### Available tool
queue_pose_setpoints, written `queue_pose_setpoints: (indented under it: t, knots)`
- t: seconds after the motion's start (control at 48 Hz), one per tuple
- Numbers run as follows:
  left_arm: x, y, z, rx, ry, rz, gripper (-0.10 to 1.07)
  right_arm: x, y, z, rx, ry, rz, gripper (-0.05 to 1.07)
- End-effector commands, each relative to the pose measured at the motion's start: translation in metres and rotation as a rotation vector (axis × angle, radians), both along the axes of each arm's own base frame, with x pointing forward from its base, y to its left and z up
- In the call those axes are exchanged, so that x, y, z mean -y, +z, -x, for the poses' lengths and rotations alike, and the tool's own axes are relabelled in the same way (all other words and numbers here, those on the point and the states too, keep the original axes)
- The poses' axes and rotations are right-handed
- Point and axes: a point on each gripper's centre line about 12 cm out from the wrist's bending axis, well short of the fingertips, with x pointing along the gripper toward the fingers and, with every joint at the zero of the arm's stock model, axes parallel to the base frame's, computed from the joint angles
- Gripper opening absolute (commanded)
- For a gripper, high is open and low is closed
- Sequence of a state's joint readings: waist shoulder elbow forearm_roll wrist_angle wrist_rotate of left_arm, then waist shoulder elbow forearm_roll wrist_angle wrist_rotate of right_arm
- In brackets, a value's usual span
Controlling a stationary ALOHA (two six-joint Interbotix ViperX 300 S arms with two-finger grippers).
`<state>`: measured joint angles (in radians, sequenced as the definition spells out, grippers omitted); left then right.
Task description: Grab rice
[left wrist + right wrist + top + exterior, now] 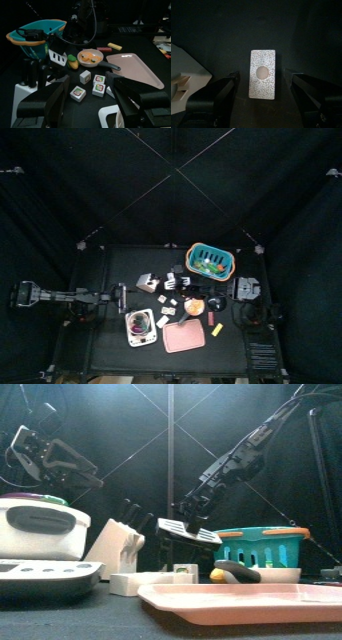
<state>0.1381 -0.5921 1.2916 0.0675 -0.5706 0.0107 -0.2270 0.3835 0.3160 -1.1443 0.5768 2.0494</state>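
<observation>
A white rectangular rice block (pixel 263 70) with a round dot lies flat on the black table. My right gripper (pixel 263 82) hangs right above it, open, one jaw on each side of the block and neither touching it. From the front, the right gripper (pixel 187 532) hovers over the table's middle to the right of the knife block. Several small toy sushi rolls (pixel 99 84) lie in front of my left gripper (pixel 90 92), which is open and holds nothing. The left gripper (pixel 120 293) stays at the table's left side.
A white pot on a toy stove stands front left, a pink tray (pixel 187 336) beside it. A teal basket (pixel 210 256) sits back right. An orange-filled pan (pixel 89 57) and a white knife block (pixel 114 544) stand near the middle.
</observation>
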Motion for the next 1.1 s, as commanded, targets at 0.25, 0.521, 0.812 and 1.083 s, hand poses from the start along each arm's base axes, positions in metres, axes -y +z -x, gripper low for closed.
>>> queue_pose_setpoints:
  t: [0.25,0.521,0.812,1.083]
  knots:
    - [0.000,0.004,-0.002,0.014,-0.002,0.000,0.94,-0.010,0.032,-0.009,0.066,0.035,0.028,0.99]
    - [0.000,0.002,-0.001,0.009,-0.002,0.000,0.94,-0.045,0.054,-0.009,0.102,0.123,0.040,0.99]
    - [0.001,0.003,-0.001,0.011,-0.005,0.000,0.94,-0.109,0.074,-0.011,0.140,0.386,0.092,0.99]
    - [0.003,0.002,0.000,0.009,-0.011,0.000,0.94,-0.162,0.071,-0.007,0.161,0.666,0.075,0.99]
